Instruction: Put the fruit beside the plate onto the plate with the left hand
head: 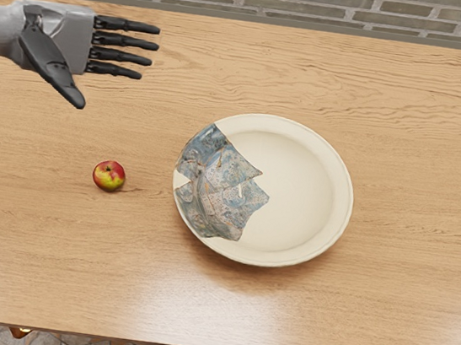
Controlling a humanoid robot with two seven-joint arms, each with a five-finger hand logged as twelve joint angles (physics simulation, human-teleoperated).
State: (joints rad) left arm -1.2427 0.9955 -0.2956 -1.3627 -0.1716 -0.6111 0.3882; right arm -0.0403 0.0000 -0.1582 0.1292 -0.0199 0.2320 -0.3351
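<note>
Head view: a small apple (109,175), red with a yellow-green patch on its upper side, sits on the bare table (381,320) to the left of a plate (317,192), near it but not touching. The fruit is almost round, so no long axis shows, and which way its stem points cannot be told. The cream plate is round with a broad rim; a crumpled blue-grey patterned cloth (216,186) lies over its left part, covering the rim on the side facing the apple. Farther back at the left edge, the left hand (69,45) hangs above the wood, well apart from the apple, its four dark fingers straight and level, thumb slanting down, grasping nothing. Light, grained wood runs to a grey-brown brick wall (321,1) beyond.
</note>
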